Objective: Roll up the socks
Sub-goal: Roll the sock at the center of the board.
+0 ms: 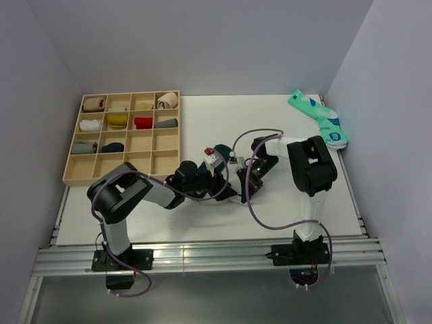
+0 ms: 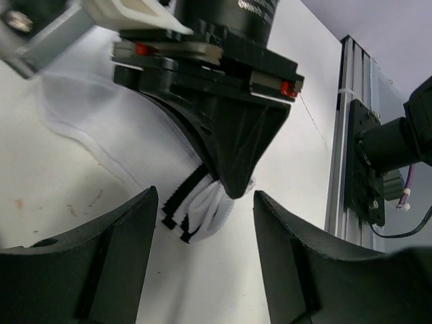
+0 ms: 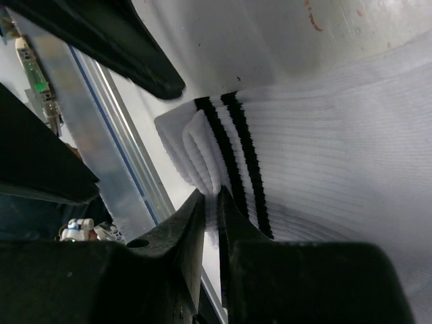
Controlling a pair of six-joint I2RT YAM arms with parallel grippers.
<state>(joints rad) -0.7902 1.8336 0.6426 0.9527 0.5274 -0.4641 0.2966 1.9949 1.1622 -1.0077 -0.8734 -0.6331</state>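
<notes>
White sock [image 3: 324,128] flat on table [image 1: 270,115], long axis running away from the near rail [image 3: 115,155], striped cuff [image 3: 233,145] toward it, right gripper [image 3: 210,202] clamped on that cuff, left gripper [image 2: 206,202] fingers apart astride it

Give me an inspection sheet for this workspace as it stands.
Surface: white table, faint reddish specks.
Job's things: white sock lying on table, striped cuff pinched; dark green sock beyond the wrists.
Clutter: wooden tray with rolled socks; mint-green pair at far right corner.
End effectors: left end effector open near the cuff; right end effector shut on white sock.
Cables: purple cables looping over table.
Surroundings: plain walls, aluminium rail.
</notes>
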